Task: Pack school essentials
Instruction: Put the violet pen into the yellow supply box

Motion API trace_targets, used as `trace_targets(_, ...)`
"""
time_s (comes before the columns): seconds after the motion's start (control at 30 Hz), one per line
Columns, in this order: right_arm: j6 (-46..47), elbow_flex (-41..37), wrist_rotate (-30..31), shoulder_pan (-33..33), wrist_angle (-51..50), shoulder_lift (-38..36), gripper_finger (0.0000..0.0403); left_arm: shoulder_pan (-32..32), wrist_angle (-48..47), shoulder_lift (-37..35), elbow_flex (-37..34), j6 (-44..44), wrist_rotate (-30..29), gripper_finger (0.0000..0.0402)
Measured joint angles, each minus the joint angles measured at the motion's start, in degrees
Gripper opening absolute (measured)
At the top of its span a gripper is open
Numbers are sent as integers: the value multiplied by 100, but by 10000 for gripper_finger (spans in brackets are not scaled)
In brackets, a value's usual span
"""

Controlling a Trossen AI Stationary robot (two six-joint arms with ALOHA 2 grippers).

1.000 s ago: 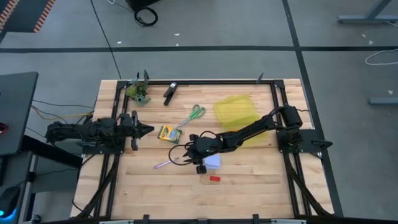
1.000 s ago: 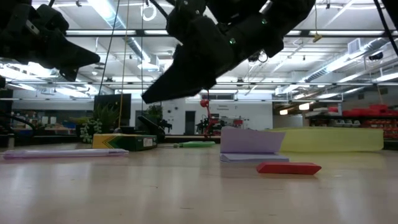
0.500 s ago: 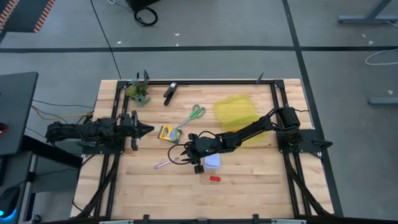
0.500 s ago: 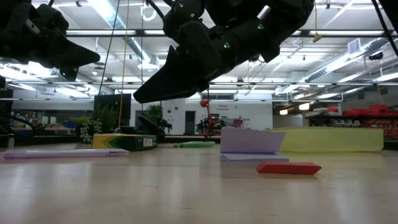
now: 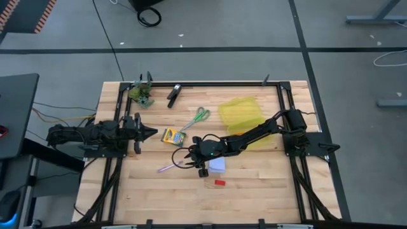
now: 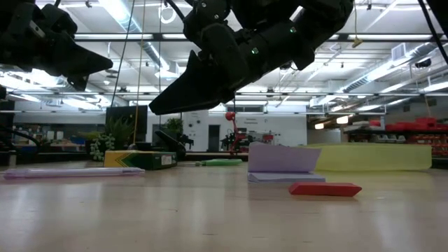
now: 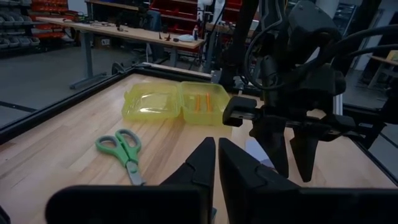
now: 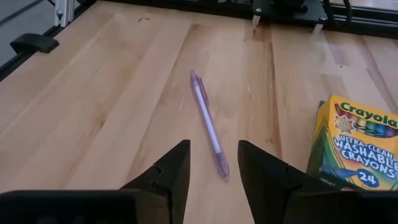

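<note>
In the low view, nearest the camera, the red eraser lies flat on the desk at lower right. Just behind it sits the pale note pad, its top sheet lifted. Above centre hangs the right gripper, clear of the desk, its fingers parted and holding nothing. At mid left lies the pen, with the crayon box behind it and the scissors farther back at centre. The yellow case stands at mid right.

From above, the right gripper sits at the frame's centre, just beside the pen. The left gripper waits at centre left, fingers nearly together and empty. The black clip and the leafy clump lie along the upper desk edge.
</note>
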Motion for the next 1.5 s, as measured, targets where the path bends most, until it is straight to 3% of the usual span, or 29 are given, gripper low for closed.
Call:
trace_targets(0.43,-107,-2,0,-33,89,3,142,1,2,0,0,0,0,36)
trace_targets(0.63,-146,62,-30,-75,524,379,142,0,2,0,0,0,-1,30)
trace_targets(1.17,-328,1958,-933,-234,285,1856,142,0,46,0,0,0,0,36)
trace_targets(1.5,-343,2225,-1231,-304,272,2068,158,0,57,0,0,1,-2,29)
